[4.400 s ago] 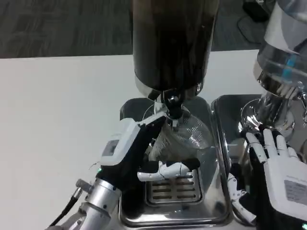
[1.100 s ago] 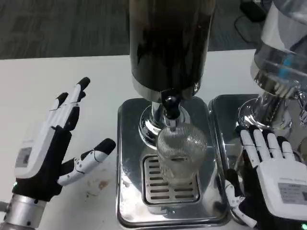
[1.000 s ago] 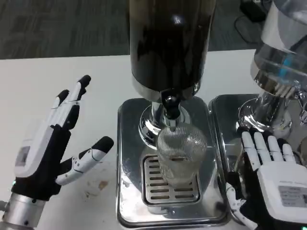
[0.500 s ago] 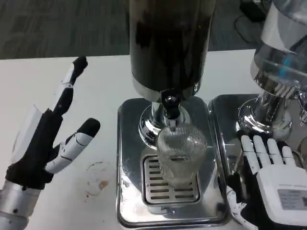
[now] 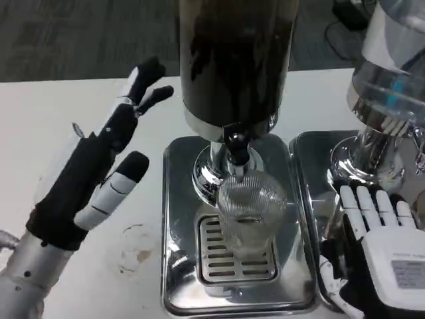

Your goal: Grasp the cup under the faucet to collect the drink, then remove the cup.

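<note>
one cup (image 5: 249, 216), two dispensers (image 5: 232, 73), two hands (image 5: 89, 176)

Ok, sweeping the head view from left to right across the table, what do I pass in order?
Left hand, open and raised over the white table → clear ribbed cup standing on the drip tray under the dark dispenser's faucet → right hand, in front of the second, clear dispenser.

Silver forearms, white-and-black left hand (image 5: 93, 179)

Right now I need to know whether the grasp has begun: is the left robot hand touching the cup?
Apart. The head view shows the left robot hand raised over the table, with bare tray between it and the cup.
</note>
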Available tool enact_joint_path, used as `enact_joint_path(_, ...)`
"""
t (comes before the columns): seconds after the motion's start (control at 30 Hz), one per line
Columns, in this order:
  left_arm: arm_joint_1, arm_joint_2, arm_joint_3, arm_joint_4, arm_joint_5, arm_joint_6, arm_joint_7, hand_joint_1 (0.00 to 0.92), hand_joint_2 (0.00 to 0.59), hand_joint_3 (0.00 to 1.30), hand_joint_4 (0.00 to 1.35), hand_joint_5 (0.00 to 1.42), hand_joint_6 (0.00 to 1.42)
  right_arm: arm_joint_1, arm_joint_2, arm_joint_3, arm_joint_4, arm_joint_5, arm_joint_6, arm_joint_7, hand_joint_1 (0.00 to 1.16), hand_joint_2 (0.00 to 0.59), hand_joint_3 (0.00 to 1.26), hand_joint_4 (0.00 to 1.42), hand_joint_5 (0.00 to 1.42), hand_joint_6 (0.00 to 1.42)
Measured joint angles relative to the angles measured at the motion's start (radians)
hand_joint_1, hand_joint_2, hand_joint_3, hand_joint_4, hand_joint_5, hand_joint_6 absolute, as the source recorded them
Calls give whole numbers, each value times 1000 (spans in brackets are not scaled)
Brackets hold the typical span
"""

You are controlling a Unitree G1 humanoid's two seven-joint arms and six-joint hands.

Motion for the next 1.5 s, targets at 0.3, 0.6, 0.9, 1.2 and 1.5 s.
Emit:
enact_joint_path(0.3, -30, -56, 6, -30, -66, 53, -186, 0, 201, 132, 0, 164, 110, -19, 5, 0, 8, 11, 1, 6, 292, 532, 0, 0, 0, 0)
enact_joint_path(0.6, -67, -93, 9, -30, -83, 111, -292, 0, 203, 172, 0, 189, 124, -24, 30, 0, 10, 12, 3, 7, 290, 532, 0, 0, 0, 0)
enact_joint_path(0.9, -87, -126, -15, -84, -97, 129, -392, 0, 205, 118, 0, 165, 126, -29, 34, 1, 11, 12, 7, 11, 290, 532, 0, 0, 0, 0)
enact_joint_path(1.2, -46, -132, 41, -113, -57, 114, -387, 0, 206, 127, 0, 163, 115, -65, 32, 1, 19, 33, -3, 33, 290, 532, 0, 0, 0, 0)
enact_joint_path(1.5, -47, -116, 39, -152, -55, 148, -400, 0, 207, 180, 0, 229, 169, -67, 33, 0, 28, 47, -3, 33, 290, 532, 0, 0, 0, 0)
